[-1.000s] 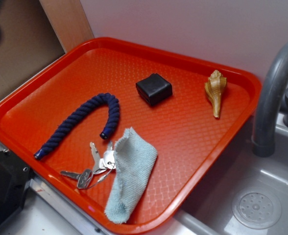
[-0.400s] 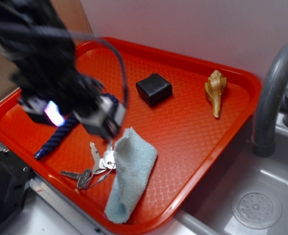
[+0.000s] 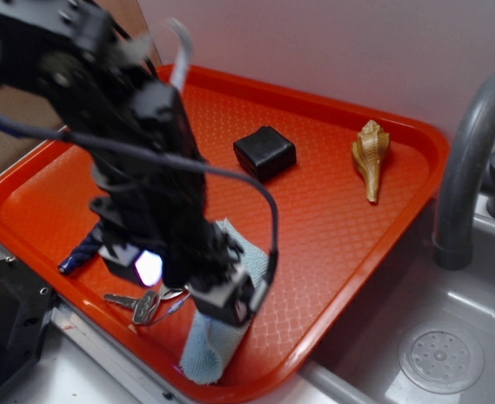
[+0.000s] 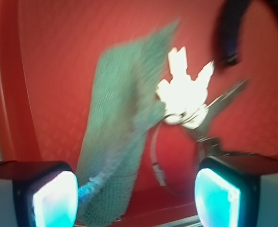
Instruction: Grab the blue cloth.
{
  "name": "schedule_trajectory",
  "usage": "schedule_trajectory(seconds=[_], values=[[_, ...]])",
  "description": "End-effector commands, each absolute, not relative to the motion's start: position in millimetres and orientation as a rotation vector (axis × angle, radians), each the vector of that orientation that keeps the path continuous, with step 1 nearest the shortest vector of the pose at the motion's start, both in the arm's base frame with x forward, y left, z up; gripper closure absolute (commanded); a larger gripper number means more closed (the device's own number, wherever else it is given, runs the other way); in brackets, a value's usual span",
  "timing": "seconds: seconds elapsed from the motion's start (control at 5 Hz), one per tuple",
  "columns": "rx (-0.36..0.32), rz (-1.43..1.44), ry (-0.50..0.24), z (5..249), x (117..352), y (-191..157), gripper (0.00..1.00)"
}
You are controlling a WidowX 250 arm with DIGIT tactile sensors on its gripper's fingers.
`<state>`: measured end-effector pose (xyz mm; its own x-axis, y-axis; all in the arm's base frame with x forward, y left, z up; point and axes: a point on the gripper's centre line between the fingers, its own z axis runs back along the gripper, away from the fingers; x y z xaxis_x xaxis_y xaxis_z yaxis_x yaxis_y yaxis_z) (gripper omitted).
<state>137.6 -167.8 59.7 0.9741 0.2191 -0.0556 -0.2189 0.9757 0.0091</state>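
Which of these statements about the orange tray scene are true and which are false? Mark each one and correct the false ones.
1. The gripper is open above the blue cloth. True.
2. The bunch of keys lies beside the cloth. True.
3. The seashell sits in the sink. False: it lies on the orange tray, near the far right corner.
4. The black box is stacked on the cloth. False: it stands apart, farther back on the tray.
5. The gripper already holds the cloth. False: the cloth lies on the tray between the open fingers.
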Motion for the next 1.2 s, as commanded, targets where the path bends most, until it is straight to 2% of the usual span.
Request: schedule_trajectory(seconds=[0.0, 0.2, 0.4, 0.8, 1.0], values=[[-0.101, 0.031, -0.007, 56.0, 175.7, -188.9, 0.0], [-0.139, -0.088, -0.051, 59.4, 184.3, -191.8, 0.0], [-0.108, -0.12, -0.05, 47.0, 194.3, -184.7, 1.0], [-0.161, -0.126, -0.057, 50.6, 193.8, -173.3, 1.0], [-0.173, -0.108, -0.1, 80.3, 204.7, -150.5, 1.0]])
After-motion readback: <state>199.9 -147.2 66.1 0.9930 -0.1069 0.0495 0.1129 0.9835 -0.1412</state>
